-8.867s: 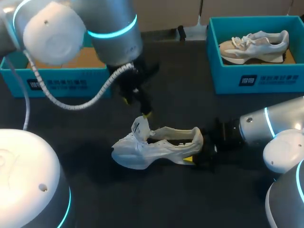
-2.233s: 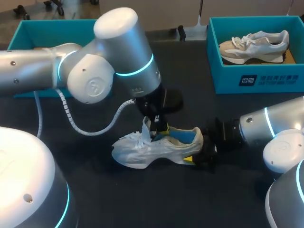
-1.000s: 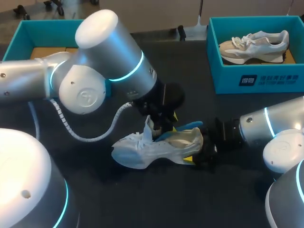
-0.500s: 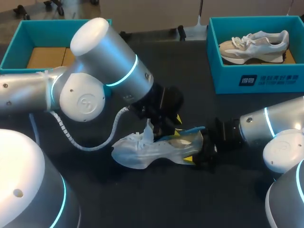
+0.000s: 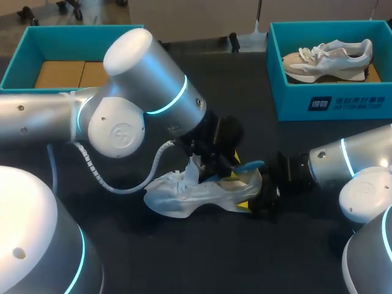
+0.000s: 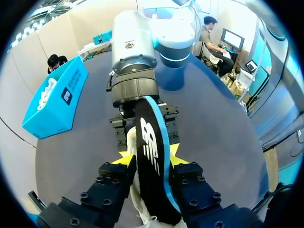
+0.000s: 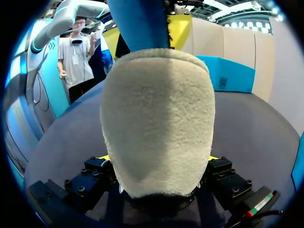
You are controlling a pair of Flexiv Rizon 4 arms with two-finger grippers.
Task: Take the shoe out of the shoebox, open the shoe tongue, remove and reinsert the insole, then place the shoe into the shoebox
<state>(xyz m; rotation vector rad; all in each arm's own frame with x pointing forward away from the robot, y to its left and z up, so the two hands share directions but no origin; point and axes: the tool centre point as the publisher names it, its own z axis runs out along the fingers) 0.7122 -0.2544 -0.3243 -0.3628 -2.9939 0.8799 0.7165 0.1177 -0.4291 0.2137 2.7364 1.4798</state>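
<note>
Ideally, with the left gripper [image 6: 148,156] pinching the insole [image 6: 150,124] and the right gripper [image 7: 157,157] clamping the shoe [image 5: 195,191] by its heel, the pull runs slowly along the shoe, never twisting.

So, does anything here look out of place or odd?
Only the blue insole: it sticks partly out of the white shoe, pinched by the left gripper, while the right gripper holds the shoe by its heel. That suits the removal step. Nothing looks spilled or damaged.
</note>
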